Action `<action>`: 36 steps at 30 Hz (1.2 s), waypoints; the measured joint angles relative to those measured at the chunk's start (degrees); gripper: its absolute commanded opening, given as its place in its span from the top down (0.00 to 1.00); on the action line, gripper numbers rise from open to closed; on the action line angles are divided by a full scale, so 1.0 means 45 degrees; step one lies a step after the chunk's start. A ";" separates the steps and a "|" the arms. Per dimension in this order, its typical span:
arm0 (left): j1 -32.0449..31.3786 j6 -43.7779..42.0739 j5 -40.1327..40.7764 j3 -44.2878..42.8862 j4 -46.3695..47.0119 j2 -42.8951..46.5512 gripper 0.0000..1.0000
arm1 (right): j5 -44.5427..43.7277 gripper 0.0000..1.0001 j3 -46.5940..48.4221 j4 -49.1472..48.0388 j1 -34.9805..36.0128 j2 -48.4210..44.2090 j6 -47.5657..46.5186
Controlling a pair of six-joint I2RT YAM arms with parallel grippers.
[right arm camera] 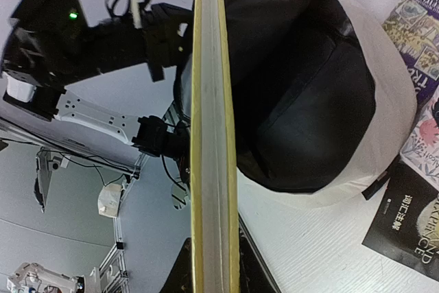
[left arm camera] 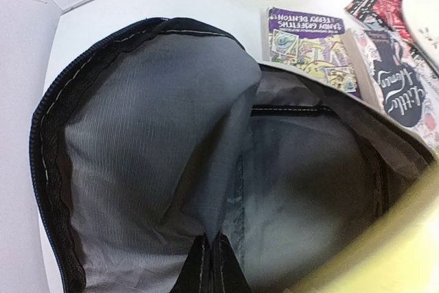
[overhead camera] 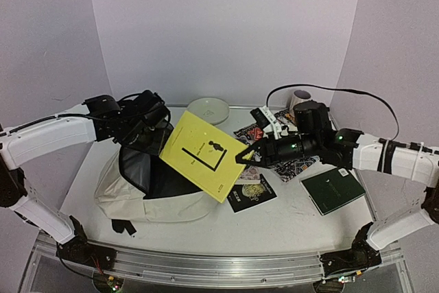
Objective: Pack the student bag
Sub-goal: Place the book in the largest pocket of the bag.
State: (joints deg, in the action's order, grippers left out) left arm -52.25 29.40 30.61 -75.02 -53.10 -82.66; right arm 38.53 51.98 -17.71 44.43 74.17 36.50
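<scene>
The cream student bag (overhead camera: 123, 193) lies at the left of the table with its dark-lined mouth (overhead camera: 147, 169) held wide open. My left gripper (overhead camera: 145, 128) is shut on the bag's upper flap; in the left wrist view the grey lining (left arm camera: 158, 142) is pinched between the fingertips (left arm camera: 209, 252). My right gripper (overhead camera: 245, 157) is shut on a yellow book (overhead camera: 199, 154) and holds it tilted in the air over the bag's mouth. The right wrist view shows the book edge-on (right arm camera: 214, 135) beside the open bag (right arm camera: 309, 101).
A black booklet (overhead camera: 251, 193) lies beside the bag, a dark green book (overhead camera: 333, 190) at the right. Patterned books (left arm camera: 312, 49) and a cloth lie behind, with a white plate (overhead camera: 208, 110) and a mug (overhead camera: 300, 97) at the back.
</scene>
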 measured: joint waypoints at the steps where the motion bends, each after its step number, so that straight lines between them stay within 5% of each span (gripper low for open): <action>1: 0.0000 -0.0043 -0.0091 0.0000 0.0006 0.0171 1.00 | -0.0006 1.00 0.0021 -0.0008 0.0096 0.0244 0.0033; 14: -0.0133 -0.0881 -0.2474 0.1072 0.1161 0.2324 1.00 | -0.0421 1.00 0.0640 0.0205 0.0939 0.3910 0.0982; 36: -0.0296 -0.1640 -0.4436 0.2209 0.2487 0.3565 1.00 | 0.0275 0.99 0.6830 -0.1003 0.1815 1.0299 0.2379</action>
State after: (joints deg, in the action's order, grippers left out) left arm -53.58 22.02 10.64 -65.08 -41.91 -66.61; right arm 39.77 82.72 -22.23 52.60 120.52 47.20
